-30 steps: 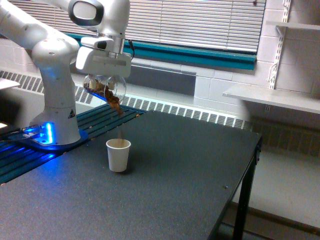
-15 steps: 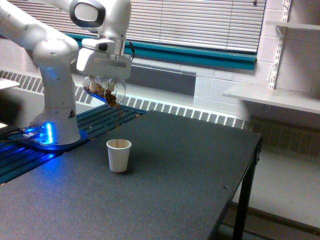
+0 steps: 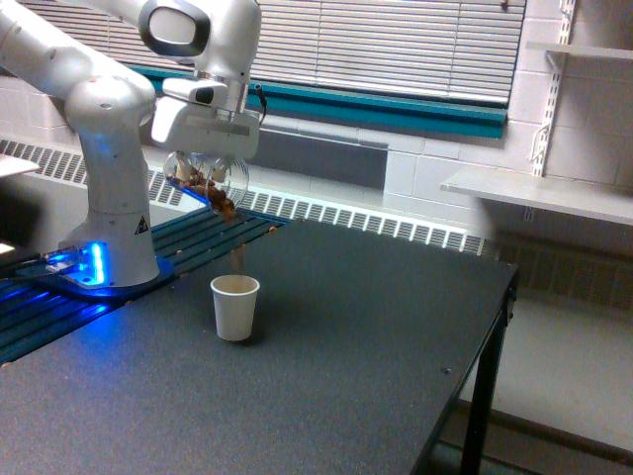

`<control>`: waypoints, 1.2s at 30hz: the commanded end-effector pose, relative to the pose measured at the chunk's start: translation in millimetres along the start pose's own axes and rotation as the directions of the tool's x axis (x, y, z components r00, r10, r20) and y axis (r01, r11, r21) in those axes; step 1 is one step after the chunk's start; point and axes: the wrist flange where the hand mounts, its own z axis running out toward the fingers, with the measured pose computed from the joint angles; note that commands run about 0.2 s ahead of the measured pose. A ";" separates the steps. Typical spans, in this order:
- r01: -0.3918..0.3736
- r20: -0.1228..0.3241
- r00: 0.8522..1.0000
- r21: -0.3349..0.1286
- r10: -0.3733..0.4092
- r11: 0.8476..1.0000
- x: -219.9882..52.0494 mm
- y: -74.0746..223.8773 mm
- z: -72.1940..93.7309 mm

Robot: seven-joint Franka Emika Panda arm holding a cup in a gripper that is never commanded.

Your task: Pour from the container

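A: Exterior view first. What is the gripper (image 3: 206, 148) doing?

B: It hangs from the white arm (image 3: 99, 119), high over the dark table (image 3: 376, 346) toward the exterior view's left. It is clamped on the container (image 3: 206, 178), a clear round cup held just below the white gripper body.

A: How does the container sit?

B: Tipped, with its mouth lowered toward the exterior view's right. Brown lumpy bits (image 3: 220, 196) are heaped at the low rim, and a thin blurred brown trail (image 3: 237, 259) shows in the air beneath that rim.

A: What is under it?

B: A small white paper cup (image 3: 234, 308) stands upright on the table, well below the container and slightly to the exterior view's right of it. The trail ends just above its open mouth. Something brownish shows inside at the rim, though how full it is I cannot tell.

A: And further out?

B: The arm's base glows blue (image 3: 84, 265) at the table's far left edge. Behind are closed window blinds (image 3: 396, 45), a teal sill and white wall shelves (image 3: 539, 193) on the exterior view's right.
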 end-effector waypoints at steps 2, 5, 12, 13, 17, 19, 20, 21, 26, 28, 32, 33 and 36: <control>0.006 0.014 1.000 -0.046 -0.005 0.999 -9.3 2.7 13.7; 0.006 0.018 1.000 -0.049 -0.005 0.999 -9.4 3.5 13.8; 0.005 0.021 1.000 -0.055 -0.004 0.998 -8.9 4.8 14.3; 0.006 0.021 1.000 -0.059 -0.005 0.998 -8.9 5.2 14.6; 0.008 0.025 1.000 -0.064 -0.006 0.998 -9.2 5.7 15.1; 0.009 0.029 1.000 -0.066 -0.007 0.998 -9.5 5.8 15.4; 0.009 0.029 1.000 -0.066 -0.007 0.998 -9.3 5.9 15.5; 0.008 0.030 1.000 -0.068 -0.006 0.998 -9.1 6.1 15.6; 0.006 0.030 1.000 -0.068 -0.004 0.998 -7.1 5.9 15.3; 0.007 0.029 1.000 -0.070 -0.005 0.998 -5.7 6.1 14.9; 0.007 0.028 1.000 -0.070 -0.005 0.997 -2.9 5.9 13.9; 0.006 0.026 1.000 -0.070 -0.005 0.998 -2.0 5.8 13.6; 0.007 0.026 1.000 -0.074 -0.005 0.997 -0.3 6.0 13.1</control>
